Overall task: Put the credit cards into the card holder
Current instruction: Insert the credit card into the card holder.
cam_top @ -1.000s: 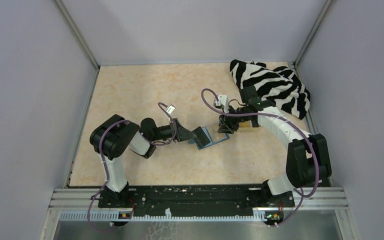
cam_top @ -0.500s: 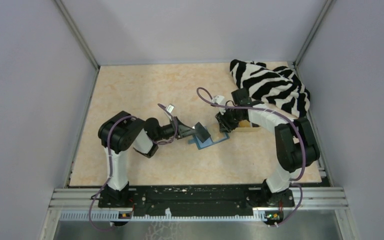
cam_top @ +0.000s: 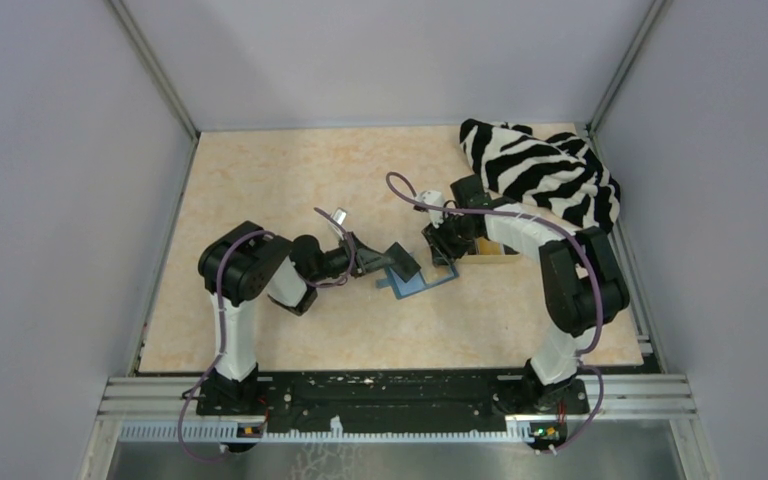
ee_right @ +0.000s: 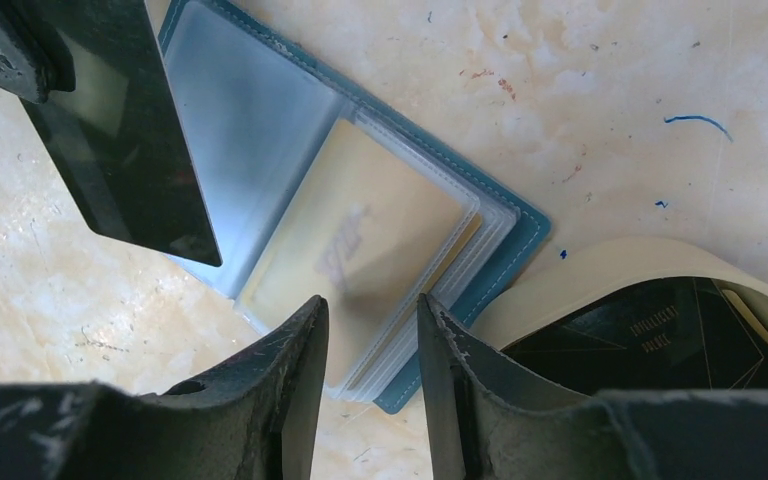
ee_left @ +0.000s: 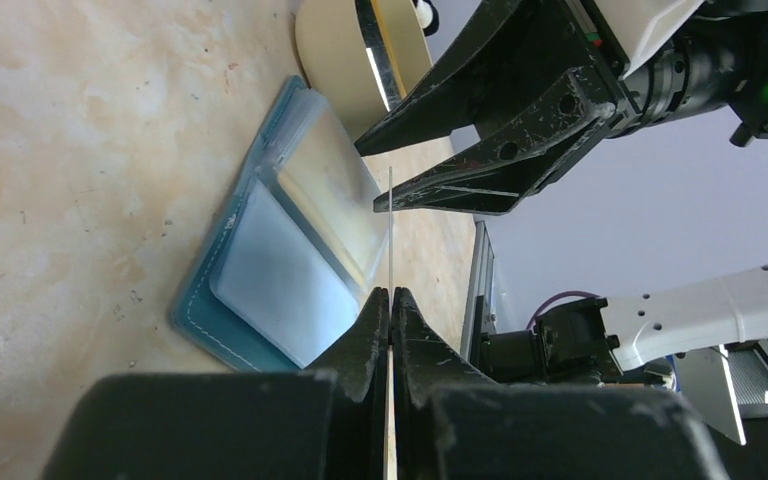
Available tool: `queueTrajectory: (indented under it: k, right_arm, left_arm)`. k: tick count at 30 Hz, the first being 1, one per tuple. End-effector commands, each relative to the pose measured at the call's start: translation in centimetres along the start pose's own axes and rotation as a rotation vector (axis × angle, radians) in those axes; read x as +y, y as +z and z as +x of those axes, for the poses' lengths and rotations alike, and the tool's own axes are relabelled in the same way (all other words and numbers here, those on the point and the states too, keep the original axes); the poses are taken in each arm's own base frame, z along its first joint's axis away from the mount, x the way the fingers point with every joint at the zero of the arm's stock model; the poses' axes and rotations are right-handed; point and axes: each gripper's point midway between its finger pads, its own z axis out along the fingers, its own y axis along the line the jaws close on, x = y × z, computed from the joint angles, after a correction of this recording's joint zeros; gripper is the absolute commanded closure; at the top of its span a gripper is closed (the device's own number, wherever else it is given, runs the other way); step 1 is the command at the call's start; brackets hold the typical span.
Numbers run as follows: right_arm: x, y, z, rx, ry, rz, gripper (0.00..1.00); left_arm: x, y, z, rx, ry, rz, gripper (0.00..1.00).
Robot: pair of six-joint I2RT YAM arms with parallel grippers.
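Observation:
The teal card holder [cam_top: 422, 283] lies open on the table, its clear sleeves up [ee_right: 260, 130]; one sleeve holds an orange-gold card [ee_right: 380, 235]. My left gripper [cam_top: 378, 263] is shut on a black credit card [cam_top: 401, 261], held nearly flat over the holder's left half. The left wrist view shows that card edge-on [ee_left: 390, 230] between the shut jaws [ee_left: 390, 298]. My right gripper [cam_top: 441, 247] is open and empty [ee_right: 372, 310], just above the holder's right half. More black cards [ee_right: 650, 335] lie in the tan tray.
The tan oval tray [cam_top: 498, 254] sits right against the holder's right edge, under the right arm. A zebra-striped cloth [cam_top: 545, 175] is heaped at the back right corner. Walls close in the table on three sides.
My right gripper has come down over the holder's right half. My left gripper has brought the black card slightly toward the back, still over the holder.

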Motion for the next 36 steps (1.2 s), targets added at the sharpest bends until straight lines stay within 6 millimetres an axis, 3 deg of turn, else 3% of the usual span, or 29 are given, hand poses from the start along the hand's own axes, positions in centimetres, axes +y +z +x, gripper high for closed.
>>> queueTrajectory:
  k: [1,19,36]
  right_arm:
    - [-1.4,-0.1,-1.4,-0.010,-0.003,0.060,0.62]
    - [0.2,0.8,-1.2,0.019,0.003,-0.002,0.70]
    - [0.5,0.8,-1.3,0.025,0.000,-0.002,0.68]
  left_arm:
    - [0.9,0.4,-0.2,-0.007,-0.002,-0.024,1.00]
    - [2.7,0.3,0.6,0.025,-0.043,-0.097,1.00]
    - [2.1,0.9,1.1,0.034,-0.124,-0.022,1.00]
